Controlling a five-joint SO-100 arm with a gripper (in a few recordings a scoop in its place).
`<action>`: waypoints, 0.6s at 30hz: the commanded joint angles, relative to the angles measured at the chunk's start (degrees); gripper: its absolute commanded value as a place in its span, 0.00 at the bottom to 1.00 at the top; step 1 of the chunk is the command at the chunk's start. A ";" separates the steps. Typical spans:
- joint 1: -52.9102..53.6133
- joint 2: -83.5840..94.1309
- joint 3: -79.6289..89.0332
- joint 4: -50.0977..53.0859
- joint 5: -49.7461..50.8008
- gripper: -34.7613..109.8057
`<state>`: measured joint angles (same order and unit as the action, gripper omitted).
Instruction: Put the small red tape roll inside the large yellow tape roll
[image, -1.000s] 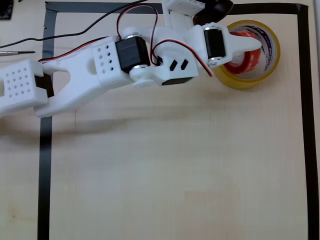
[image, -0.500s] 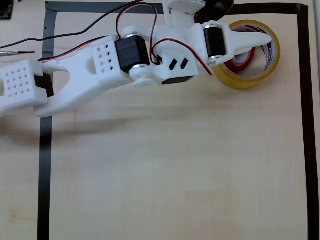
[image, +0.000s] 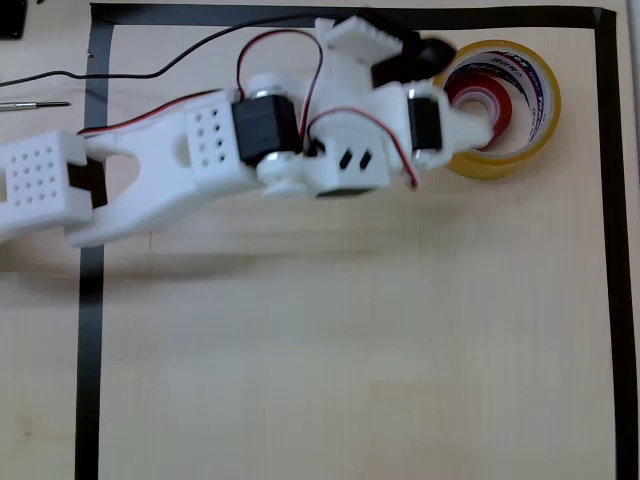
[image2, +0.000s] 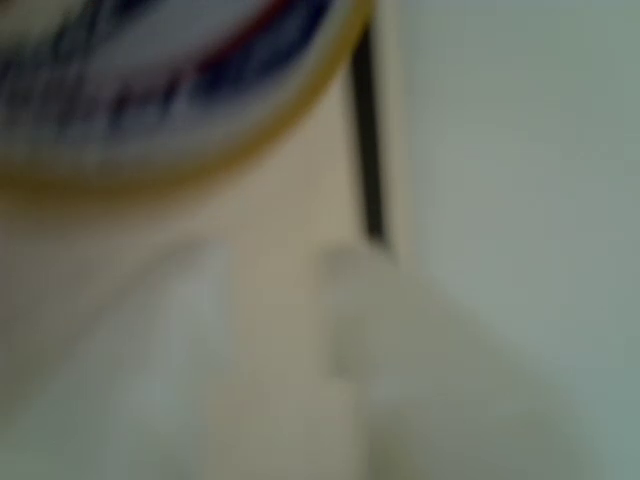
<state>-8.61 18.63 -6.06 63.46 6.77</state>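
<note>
well, small red tape roll (image: 484, 102) sits inside large yellow tape roll (image: 500, 108); my tool (image: 478, 128), grip state unreadable, overlaps the rim and could drag it.

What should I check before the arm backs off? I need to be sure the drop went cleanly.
1. Red tape roll inside the yellow tape roll: ok, it lies flat in the hole in the overhead view.
2. Red roll free of the gripper: ok, nothing red sits between the white fingers.
3. Gripper open or shut: cannot tell; the wrist view is blurred.
4. Fingertip clear of the yellow roll's rim: cannot tell, it overlaps the left rim from above.
5. Yellow roll inside the black tape border: ok.
6. Black cable clear of the rolls: ok.
</note>
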 joint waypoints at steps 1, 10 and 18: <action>1.49 18.98 -7.73 12.39 1.58 0.24; 0.97 30.94 -7.73 34.63 1.58 0.24; -0.79 48.34 10.20 40.17 1.67 0.24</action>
<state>-8.09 49.92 -2.37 102.74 6.77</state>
